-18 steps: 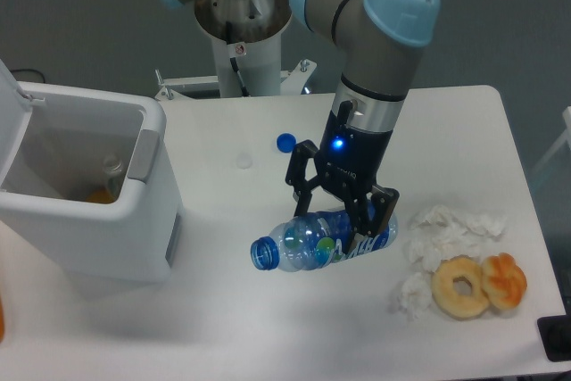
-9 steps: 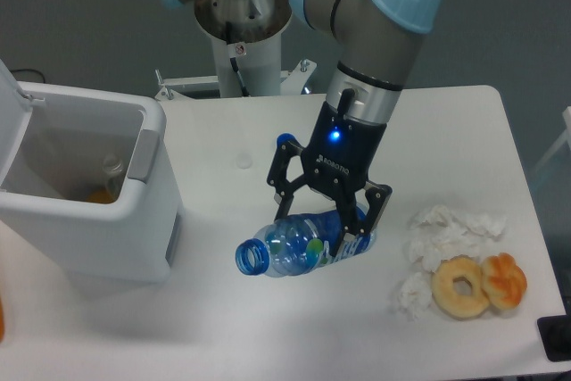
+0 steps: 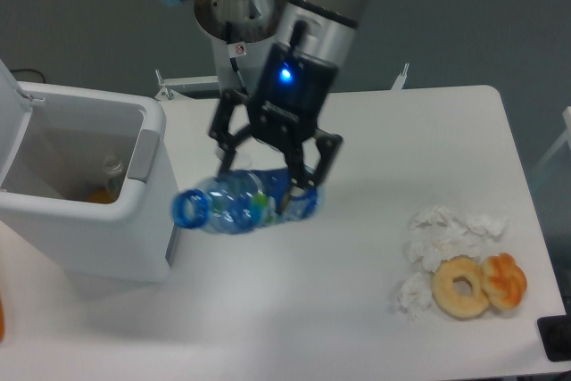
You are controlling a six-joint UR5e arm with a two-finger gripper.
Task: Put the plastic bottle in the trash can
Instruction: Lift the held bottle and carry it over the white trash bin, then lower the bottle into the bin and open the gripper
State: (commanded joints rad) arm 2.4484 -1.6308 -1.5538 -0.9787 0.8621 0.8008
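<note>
My gripper (image 3: pixel 268 186) is shut on the plastic bottle (image 3: pixel 241 206), a clear blue-tinted bottle with a blue label, held lying sideways above the table. Its open blue neck (image 3: pixel 189 209) points left and sits close to the right wall of the trash can (image 3: pixel 116 229). The trash can is a large white bin at the left with its lid (image 3: pixel 9 86) up. Some items lie inside it, among them something orange (image 3: pixel 96 194).
Crumpled white tissues (image 3: pixel 437 243), a donut (image 3: pixel 461 286) and an orange pastry (image 3: pixel 505 279) lie at the right front of the table. The robot base (image 3: pixel 241 51) stands at the back. A black object (image 3: pixel 555 338) sits at the table's right front corner.
The gripper has lifted the bottle off the table and carried it left and back toward the trash can. The small blue cap seen earlier is now hidden behind the gripper.
</note>
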